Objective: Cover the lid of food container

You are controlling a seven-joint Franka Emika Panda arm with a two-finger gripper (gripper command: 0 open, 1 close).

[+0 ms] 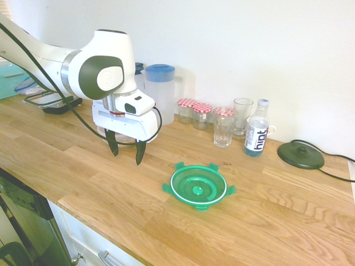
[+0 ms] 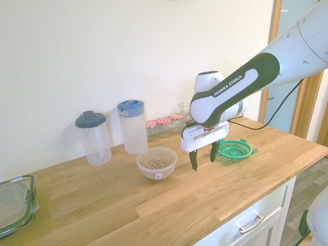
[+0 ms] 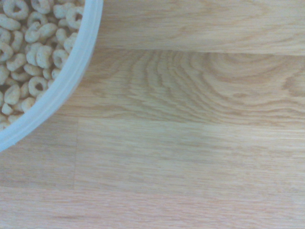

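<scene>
On the wooden counter (image 1: 260, 221), we've got the green lid (image 1: 198, 186) lying flat, well apart from the cereal bowl (image 2: 157, 163), which is uncovered. Our gripper (image 2: 204, 163) hangs wide open and empty above the wood, between lid and bowl, so it's kinda in the way. Behind them sit two blue-topped jugs (image 2: 131, 128), three jars with checkered lids (image 2: 163, 127), then a water bottle (image 1: 257, 130) and a round black base (image 1: 300, 155).
</scene>
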